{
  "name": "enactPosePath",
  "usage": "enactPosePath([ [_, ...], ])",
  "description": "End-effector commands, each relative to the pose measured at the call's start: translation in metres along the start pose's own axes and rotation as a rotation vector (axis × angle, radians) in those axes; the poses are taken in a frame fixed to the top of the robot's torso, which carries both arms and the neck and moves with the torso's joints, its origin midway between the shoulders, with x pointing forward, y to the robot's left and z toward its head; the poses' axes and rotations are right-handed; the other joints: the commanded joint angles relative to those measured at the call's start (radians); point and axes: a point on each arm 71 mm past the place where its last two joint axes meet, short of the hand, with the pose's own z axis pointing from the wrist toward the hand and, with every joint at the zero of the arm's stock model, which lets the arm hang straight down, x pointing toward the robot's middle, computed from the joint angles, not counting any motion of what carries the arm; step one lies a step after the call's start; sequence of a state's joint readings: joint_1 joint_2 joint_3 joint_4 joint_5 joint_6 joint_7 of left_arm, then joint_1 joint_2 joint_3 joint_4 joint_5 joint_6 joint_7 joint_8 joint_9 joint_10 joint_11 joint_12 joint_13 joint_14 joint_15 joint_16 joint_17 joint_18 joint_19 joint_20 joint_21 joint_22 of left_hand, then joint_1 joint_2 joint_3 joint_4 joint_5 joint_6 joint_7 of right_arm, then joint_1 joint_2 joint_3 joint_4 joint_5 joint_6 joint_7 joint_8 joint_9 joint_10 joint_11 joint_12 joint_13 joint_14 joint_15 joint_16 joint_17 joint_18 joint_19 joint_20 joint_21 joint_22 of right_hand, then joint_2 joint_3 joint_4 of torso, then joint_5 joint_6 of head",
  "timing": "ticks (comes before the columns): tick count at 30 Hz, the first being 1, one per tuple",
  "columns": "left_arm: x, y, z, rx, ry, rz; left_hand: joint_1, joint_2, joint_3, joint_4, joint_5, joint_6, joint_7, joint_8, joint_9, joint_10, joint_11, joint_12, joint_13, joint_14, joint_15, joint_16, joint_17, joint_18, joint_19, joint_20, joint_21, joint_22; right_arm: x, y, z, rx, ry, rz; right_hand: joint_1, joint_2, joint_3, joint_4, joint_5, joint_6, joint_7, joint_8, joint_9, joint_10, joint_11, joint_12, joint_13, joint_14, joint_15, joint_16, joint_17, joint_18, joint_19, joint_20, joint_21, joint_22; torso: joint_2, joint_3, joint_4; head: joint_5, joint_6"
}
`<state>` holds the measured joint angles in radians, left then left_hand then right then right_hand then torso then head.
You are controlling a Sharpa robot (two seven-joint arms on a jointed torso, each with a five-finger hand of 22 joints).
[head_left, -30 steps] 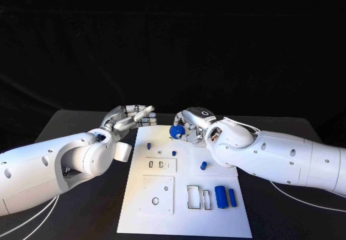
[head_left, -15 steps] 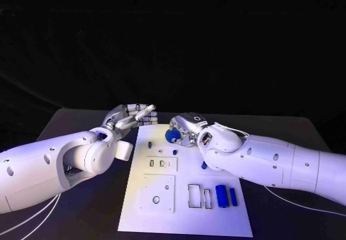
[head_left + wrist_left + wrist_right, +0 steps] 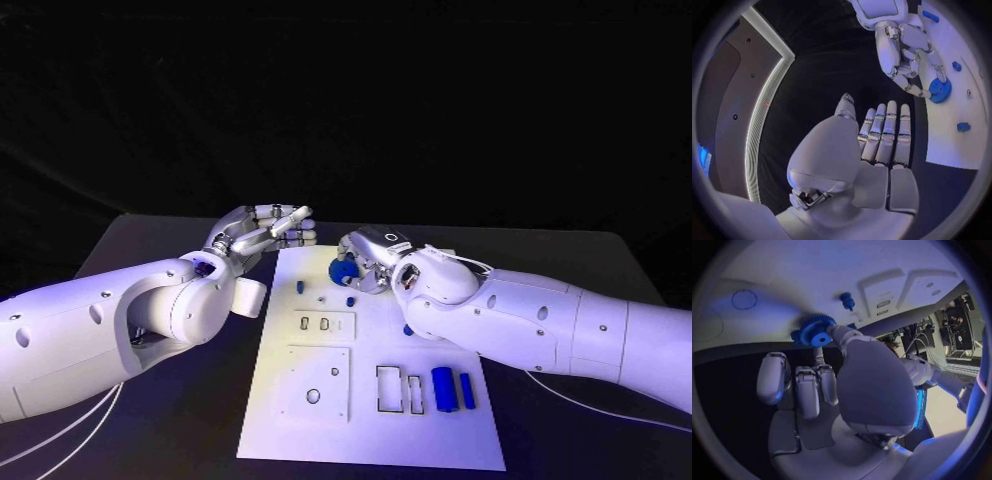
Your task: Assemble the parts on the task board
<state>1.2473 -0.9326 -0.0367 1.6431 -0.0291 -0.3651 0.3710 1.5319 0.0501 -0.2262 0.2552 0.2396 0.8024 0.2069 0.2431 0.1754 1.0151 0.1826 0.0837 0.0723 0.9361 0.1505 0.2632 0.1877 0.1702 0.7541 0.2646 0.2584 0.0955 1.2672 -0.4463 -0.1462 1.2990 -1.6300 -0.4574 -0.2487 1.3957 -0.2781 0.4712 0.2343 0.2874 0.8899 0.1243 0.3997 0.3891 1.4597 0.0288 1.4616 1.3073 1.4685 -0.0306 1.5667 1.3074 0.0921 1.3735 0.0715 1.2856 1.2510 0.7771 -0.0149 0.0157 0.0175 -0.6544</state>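
The blue gear (image 3: 345, 269) is pinched by the right hand (image 3: 372, 262) fingers over the task board (image 3: 369, 420) far end. Looks stiff, light; best gripped by its toothed rim. The left hand (image 3: 264, 231), beside the board, is kept loosely curled, nothing held.

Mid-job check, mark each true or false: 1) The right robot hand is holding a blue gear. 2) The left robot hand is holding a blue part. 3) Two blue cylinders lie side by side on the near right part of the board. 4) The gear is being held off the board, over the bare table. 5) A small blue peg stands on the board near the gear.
1) True: the right robot hand holds the blue gear.
2) False: the left robot hand holds nothing; its fingers are extended.
3) True: the two blue cylinders lie together there.
4) False: the gear is over the task board.
5) True: the small blue peg stands close by.
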Motion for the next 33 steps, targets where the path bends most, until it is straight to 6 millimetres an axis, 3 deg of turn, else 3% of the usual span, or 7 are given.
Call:
enactPosePath([
  [1, 0.003, -0.001, 0.001, 0.01, 0.02, -0.009, -0.003, 0.011, -0.008, 0.0, 0.006, -0.007, 0.022, -0.001, 0.001, 0.001, 0.007, -0.004, 0.001, -0.001, 0.003, -0.002, 0.001, 0.012, 0.001, 0.001, -0.003, -0.001, 0.003, 0.001, 0.001, -0.009, 0.021, -0.021, -0.02, -0.002, 0.009, -0.001, -0.009, -0.01, -0.004, -0.02, -0.009, -0.009, 0.01, -0.012, 0.098, 0.102, 0.001, 0.004, 0.263, -0.006, -0.001, 0.004, -0.01, -0.004, 0.0, -0.0001, 0.0001, 0.0, -0.002],
  [7, 0.002, -0.001, 0.001, 0.007, 0.021, -0.009, -0.003, 0.011, -0.008, 0.0, 0.006, -0.007, 0.022, -0.001, 0.001, 0.001, 0.007, -0.004, 0.001, -0.001, 0.003, -0.002, 0.001, 0.012, 0.001, 0.001, -0.003, -0.001, 0.003, -0.002, 0.002, 0.003, 0.012, -0.024, -0.034, -0.007, 0.014, -0.011, -0.013, -0.044, 0.01, -0.056, -0.021, -0.028, 0.022, -0.031, 0.074, 0.102, 0.011, 0.003, 0.26, -0.004, -0.006, 0.013, -0.021, -0.011, 0.0, 0.0001, 0.0009, 0.0, -0.001],
  [11, 0.002, -0.001, 0.001, 0.006, 0.022, -0.01, -0.003, 0.011, -0.008, 0.0, 0.006, -0.007, 0.022, -0.001, 0.001, 0.001, 0.007, -0.004, 0.001, -0.001, 0.003, -0.002, 0.001, 0.012, 0.001, 0.001, -0.003, -0.001, 0.004, -0.003, 0.003, 0.008, 0.017, -0.026, -0.047, -0.007, 0.003, -0.023, -0.036, -0.095, 0.024, -0.097, -0.04, -0.051, 0.035, -0.053, 0.047, 0.102, 0.023, 0.004, 0.262, -0.002, -0.01, 0.023, -0.031, -0.017, 0.0, -0.0008, 0.0007, -0.001, -0.001],
  [20, 0.003, -0.001, 0.001, 0.003, 0.024, -0.011, -0.003, 0.012, -0.009, 0.001, 0.006, -0.008, 0.023, -0.001, 0.001, 0.001, 0.007, -0.004, 0.001, -0.001, 0.003, -0.002, 0.001, 0.012, 0.001, 0.001, -0.003, -0.001, 0.005, -0.003, 0.003, 0.011, 0.039, -0.012, -0.067, -0.002, -0.014, -0.017, -0.04, -0.098, 0.027, -0.104, -0.046, -0.052, 0.039, -0.052, 0.047, 0.102, 0.027, 0.004, 0.263, -0.001, -0.009, 0.029, -0.033, -0.015, -0.001, 0.0002, -0.0009, 0.002, 0.0],
  [27, 0.002, -0.001, 0.0, 0.0, 0.019, -0.009, -0.003, 0.013, -0.01, 0.001, 0.005, -0.008, 0.023, -0.001, 0.001, 0.001, 0.007, -0.004, 0.001, -0.001, 0.003, -0.002, 0.002, 0.012, 0.001, 0.001, -0.004, -0.001, 0.009, -0.007, 0.001, 0.041, 0.104, 0.05, -0.174, 0.032, -0.073, 0.052, -0.021, -0.079, 0.024, -0.105, -0.054, -0.046, 0.038, -0.044, 0.054, 0.102, 0.027, 0.004, 0.263, -0.001, -0.007, 0.031, -0.037, -0.013, -0.001, 0.0006, -0.0021, 0.005, 0.0],
  [33, 0.002, -0.001, 0.0, -0.002, 0.017, -0.008, -0.004, 0.015, -0.011, 0.003, 0.006, -0.008, 0.023, -0.001, 0.001, 0.001, 0.007, -0.005, 0.001, -0.002, 0.003, -0.002, 0.002, 0.012, 0.001, 0.001, -0.004, -0.002, 0.012, -0.012, 0.0, 0.066, 0.137, 0.078, -0.204, 0.05, -0.08, 0.056, -0.012, -0.066, 0.021, -0.102, -0.055, -0.038, 0.036, -0.035, 0.064, 0.102, 0.026, 0.004, 0.263, -0.001, -0.005, 0.03, -0.035, -0.008, -0.001, 0.0009, -0.0019, 0.005, 0.0],
])
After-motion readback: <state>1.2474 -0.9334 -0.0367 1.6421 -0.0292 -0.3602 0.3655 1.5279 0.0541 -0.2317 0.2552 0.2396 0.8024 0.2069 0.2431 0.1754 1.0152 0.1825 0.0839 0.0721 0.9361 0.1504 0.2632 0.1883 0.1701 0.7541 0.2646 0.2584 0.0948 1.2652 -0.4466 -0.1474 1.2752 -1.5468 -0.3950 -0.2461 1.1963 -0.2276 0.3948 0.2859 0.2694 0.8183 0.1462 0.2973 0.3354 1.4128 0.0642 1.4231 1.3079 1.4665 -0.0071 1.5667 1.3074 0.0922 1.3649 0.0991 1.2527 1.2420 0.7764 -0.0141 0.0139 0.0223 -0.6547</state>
